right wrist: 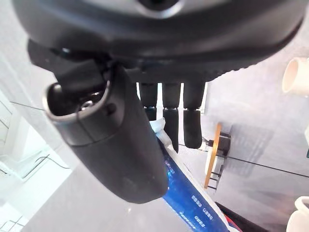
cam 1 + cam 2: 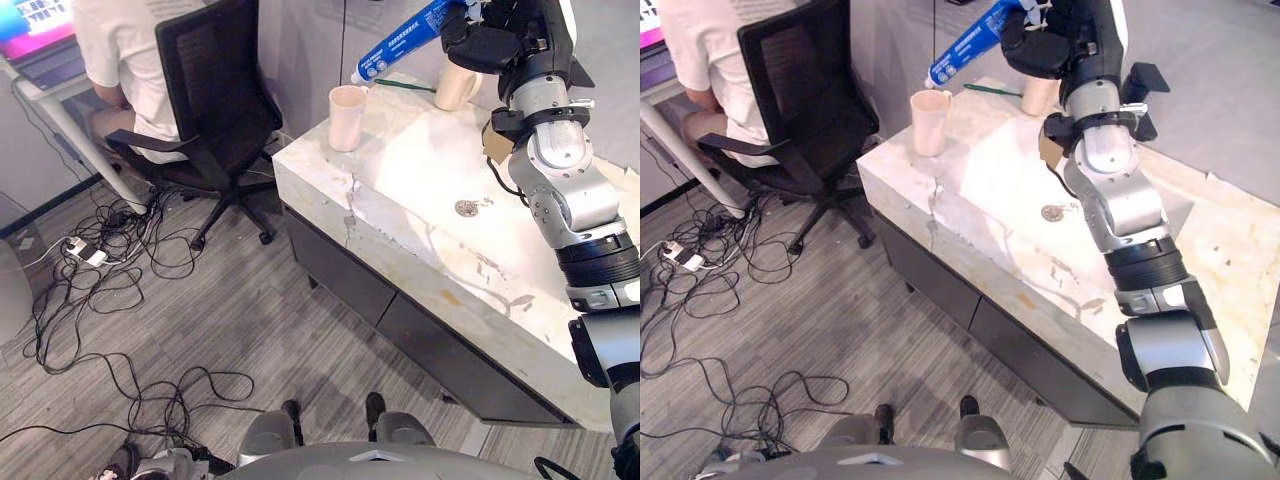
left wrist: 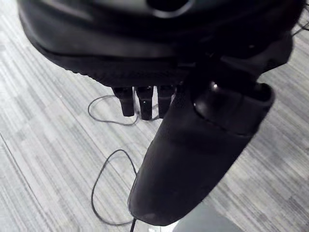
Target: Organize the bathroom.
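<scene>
right hand (image 2: 487, 42): raised over the far end of the worktop, fingers and thumb curled round the blue tube, firm hold.
blue tube (image 2: 400, 40): held in the right hand, slanting down and away from it toward the pink cup; capped tip just above and beside the cup rim, not touching as far as I can tell.
pink cup (image 2: 347, 117): upright on the worktop corner, below the tube tip, near the right hand on the chair side.
cream cup (image 2: 456, 88): upright on the worktop just under the right hand, partly hidden by it.
green stick (image 2: 405, 85): thin, lying flat between the two cups, under the tube.
worktop (image 2: 420, 210): pale marbled stone slab, cracked along the front edge below the pink cup; dark drawer fronts underneath.
drain (image 2: 466, 208): small round metal fitting set in the worktop, nearer the robot than the right hand, beside the forearm.
left hand (image 3: 145, 99): hangs low over the floor, fingers and thumb open, holding nothing.
floor (image 2: 200, 320): grey wood-look planks, loose black cables strewn on the left with a power strip among them.
office chair (image 2: 205, 95): black mesh back, well left of the right hand; a person in a white shirt sits in it at a desk.
wall: plain grey behind the worktop.
</scene>
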### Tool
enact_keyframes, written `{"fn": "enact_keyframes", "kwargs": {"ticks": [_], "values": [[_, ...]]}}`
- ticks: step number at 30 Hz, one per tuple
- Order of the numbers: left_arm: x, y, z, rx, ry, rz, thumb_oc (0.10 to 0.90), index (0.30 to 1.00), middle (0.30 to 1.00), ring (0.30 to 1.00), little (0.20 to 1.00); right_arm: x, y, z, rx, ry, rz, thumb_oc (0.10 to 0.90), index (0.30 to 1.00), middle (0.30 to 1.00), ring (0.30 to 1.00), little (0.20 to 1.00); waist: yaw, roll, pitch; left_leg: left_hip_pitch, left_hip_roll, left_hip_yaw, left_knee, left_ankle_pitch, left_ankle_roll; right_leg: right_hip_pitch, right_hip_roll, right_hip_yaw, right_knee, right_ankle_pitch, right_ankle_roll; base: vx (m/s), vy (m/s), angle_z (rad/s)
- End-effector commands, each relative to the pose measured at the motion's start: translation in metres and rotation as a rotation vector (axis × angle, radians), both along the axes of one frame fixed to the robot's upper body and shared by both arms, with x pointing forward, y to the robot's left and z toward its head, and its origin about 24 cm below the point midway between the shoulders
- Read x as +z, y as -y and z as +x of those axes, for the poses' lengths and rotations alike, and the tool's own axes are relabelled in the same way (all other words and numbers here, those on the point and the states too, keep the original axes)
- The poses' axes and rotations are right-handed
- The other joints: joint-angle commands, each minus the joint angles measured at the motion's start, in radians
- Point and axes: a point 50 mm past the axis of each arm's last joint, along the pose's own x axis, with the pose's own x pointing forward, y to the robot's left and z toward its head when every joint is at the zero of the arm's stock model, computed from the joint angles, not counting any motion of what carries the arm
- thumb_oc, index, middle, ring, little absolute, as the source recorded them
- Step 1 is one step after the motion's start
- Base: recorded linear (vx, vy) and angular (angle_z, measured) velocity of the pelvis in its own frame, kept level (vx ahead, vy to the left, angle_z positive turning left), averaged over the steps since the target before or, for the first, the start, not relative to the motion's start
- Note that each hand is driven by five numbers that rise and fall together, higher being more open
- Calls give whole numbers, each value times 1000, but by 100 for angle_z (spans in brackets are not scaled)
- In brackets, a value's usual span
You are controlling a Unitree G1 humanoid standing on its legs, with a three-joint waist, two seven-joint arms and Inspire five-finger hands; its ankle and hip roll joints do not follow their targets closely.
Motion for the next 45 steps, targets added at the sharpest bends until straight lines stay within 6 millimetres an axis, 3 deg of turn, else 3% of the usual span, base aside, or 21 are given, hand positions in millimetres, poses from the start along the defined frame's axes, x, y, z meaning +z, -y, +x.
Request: {"fn": "enact_keyframes", "kwargs": {"ticks": [1,4,6,7,8,9,10,11,13,14,15,18,24,32,37,38,39,40,42,45], "values": [[7,-28,-27,-45,-72,98,800,900,900,900,900,87,-4,-22,-29,367,-9,400,300,300,300,300,26,6,-88,133,1,29,-131,14,33,-57,-10,37,80,-73,65,77,-84,17],[5,-27,-30,-82,-74,103,800,900,900,900,900,88,-2,-20,-49,355,-12,400,300,300,300,300,30,-5,-90,120,6,33,-92,1,28,-55,-5,27,100,-93,52,49,-90,18],[3,-23,-32,-113,-75,102,800,900,900,900,900,90,0,-19,-63,348,-5,400,300,300,300,300,30,-24,-89,78,10,44,22,-35,19,-57,0,21,118,-107,26,38,-118,21],[2,-20,-31,-133,-74,96,800,900,900,900,900,90,0,-19,-67,344,-5,400,300,300,300,300,31,-33,-83,33,16,37,140,-13,4,-55,5,22,119,-106,9,-14,-138,29],[1,-15,-28,-156,-72,88,800,900,900,900,900,89,1,-20,-74,348,-10,400,300,300,300,300,34,-38,-69,-84,27,0,344,73,-22,-53,21,19,121,-95,-23,-40,-93,34],[-1,-7,-25,-183,-84,70,800,900,900,900,900,83,7,-20,-87,370,-24,400,300,300,300,300,46,-34,-34,-240,30,-67,502,135,-21,-36,38,13,141,-98,-60,-29,-39,35],[-2,-6,-24,-191,-86,65,800,900,900,900,900,81,8,-20,-92,374,-27,400,300,300,300,300,46,-32,-30,-267,29,-81,508,145,-20,-36,42,11,145,-98,-65,166,224,65],[-2,0,-17,-242,-92,41,800,900,900,900,900,72,-4,-15,-96,375,-7,400,300,300,300,300,32,-11,-22,-168,51,-75,202,83,13,-30,45,43,156,-119,-47,193,245,55],[-2,0,-16,-248,-96,38,800,900,900,900,900,70,-6,-13,-95,375,-6,400,300,300,300,300,35,-17,-14,-161,41,-97,198,89,19,-29,37,60,157,-114,-43,158,181,5],[-2,2,-14,-251,-107,46,800,900,900,900,900,61,-13,-12,-93,394,21,400,300,300,300,300,35,-7,-2,-166,35,-112,171,89,11,-35,18,69,183,-129,-28,204,192,-31],[-4,6,-15,-264,-103,54,800,900,900,900,900,59,-21,-12,-89,386,45,400,300,300,300,300,31,1,-9,-114,31,-81,91,66,18,-40,-4,56,193,-136,-9,205,191,-20],[-5,8,-14,-275,-98,81,800,900,900,900,900,63,-21,-14,-73,398,65,400,300,300,300,300,29,9,0,-66,21,-44,31,57,24,-71,-36,39,216,-129,22,58,120,5],[-3,2,-3,-158,-50,126,800,900,900,900,900,80,-26,-25,-29,439,79,400,300,300,300,300,10,6,27,-80,18,12,27,46,30,-115,-63,42,205,-105,45,-31,37,-26],[-5,2,-20,-141,-136,126,800,900,900,900,900,71,-10,-18,-43,383,105,400,300,300,300,300,18,-15,-6,-98,21,6,104,-9,32,-70,-68,57,169,-105,50,129,34,-12],[-4,-1,-26,-175,-152,139,800,900,900,900,900,60,-5,-16,-41,364,113,400,300,300,300,300,34,-21,-19,-62,-2,14,85,-20,56,-91,-88,4,216,-93,67,81,60,-22],[-4,-4,-29,-164,-155,152,800,900,900,900,900,59,-9,-17,-14,364,122,400,300,300,300,300,32,-21,-5,-32,1,30,74,-32,70,-180,-105,3,335,-22,81,113,-36,-34],[-3,-7,-28,-94,-127,162,800,900,900,900,900,59,-20,-18,33,362,122,400,300,300,300,300,6,-32,12,20,2,65,70,-69,70,-307,-104,47,295,65,110,201,-120,-72],[-2,-8,-21,-106,-109,166,800,900,900,900,900,58,-25,-18,44,365,115,400,300,300,300,300,-11,-46,16,34,-9,66,77,-93,70,-308,-90,80,174,79,119,221,-187,-102],[1,-13,-10,-140,-100,186,800,900,900,900,900,58,-34,-18,56,368,109,400,300,300,300,300,-22,-56,27,3,-11,56,140,-119,72,-272,-57,98,181,43,102,114,-203,-37],[0,-4,5,-134,-52,152,800,900,900,900,900,58,-45,-17,44,347,89,400,300,300,300,300,-27,-57,26,-34,7,59,192,-101,59,-221,-28,69,195,-10,57,68,-131,50]]}}
